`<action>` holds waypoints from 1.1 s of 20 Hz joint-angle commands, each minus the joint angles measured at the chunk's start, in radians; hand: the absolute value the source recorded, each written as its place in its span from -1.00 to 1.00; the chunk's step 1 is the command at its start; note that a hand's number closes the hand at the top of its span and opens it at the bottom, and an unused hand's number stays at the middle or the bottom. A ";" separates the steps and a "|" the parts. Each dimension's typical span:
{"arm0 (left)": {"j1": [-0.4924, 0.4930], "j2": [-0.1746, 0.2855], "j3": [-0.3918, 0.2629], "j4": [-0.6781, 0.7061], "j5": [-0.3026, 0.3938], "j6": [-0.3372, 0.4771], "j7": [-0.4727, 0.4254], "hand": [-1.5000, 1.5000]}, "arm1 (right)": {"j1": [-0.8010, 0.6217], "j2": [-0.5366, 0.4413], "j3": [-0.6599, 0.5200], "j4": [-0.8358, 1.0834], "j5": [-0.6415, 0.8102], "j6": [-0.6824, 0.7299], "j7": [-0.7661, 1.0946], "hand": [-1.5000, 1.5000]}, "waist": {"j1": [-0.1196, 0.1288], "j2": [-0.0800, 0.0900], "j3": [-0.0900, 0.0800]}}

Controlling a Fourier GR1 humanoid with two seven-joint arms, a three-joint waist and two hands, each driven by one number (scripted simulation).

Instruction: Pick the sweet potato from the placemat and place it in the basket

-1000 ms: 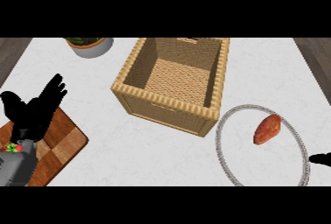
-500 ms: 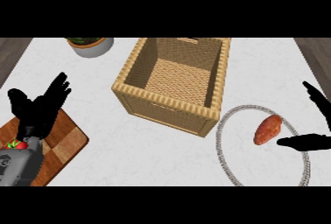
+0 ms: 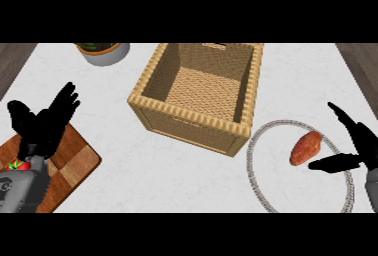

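Orange sweet potato [image 3: 306, 148] lies on the round placemat [image 3: 250, 159], not grasped and not yet in the wicker basket [image 3: 193, 120] just left of the mat. Right hand [image 3: 360, 145] is just beside the potato, fingers and thumb spread apart, holding nothing. Left hand [image 3: 44, 125] rests open over a wooden board [image 3: 74, 161]. Grasp, lift and drop are all left to do. White marble counter [image 3: 155, 170], plant pot [image 3: 103, 51] at top, dark floor at the edges.

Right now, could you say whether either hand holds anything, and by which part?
Nothing is held: the right hand is open beside the sweet potato, and the left hand rests open at the left.
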State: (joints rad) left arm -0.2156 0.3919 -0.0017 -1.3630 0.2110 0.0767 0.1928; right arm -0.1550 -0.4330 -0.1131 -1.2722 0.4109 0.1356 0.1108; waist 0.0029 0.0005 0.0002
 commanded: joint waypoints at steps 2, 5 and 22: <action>-0.073 -0.013 0.064 0.118 -0.024 -0.057 -0.025 0.00 | 0.068 0.018 -0.009 -0.043 0.025 0.008 -0.039 -1.00 | -0.008 0.000 0.000; -0.040 -0.035 0.067 0.043 -0.049 -0.068 0.011 0.00 | -0.014 -0.007 -0.049 0.029 0.018 0.059 -0.054 -1.00 | -0.004 0.000 0.000; 0.082 -0.053 0.155 -0.033 -0.069 -0.153 -0.036 0.00 | 0.032 0.031 -0.059 0.028 0.088 0.059 -0.116 -1.00 | 0.000 0.000 0.000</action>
State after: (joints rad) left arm -0.1861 0.3321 0.1177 -1.3947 0.1276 -0.0312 0.2082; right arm -0.0931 -0.3803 -0.1482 -1.2925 0.4846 0.1870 0.0002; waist 0.0012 -0.0001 0.0002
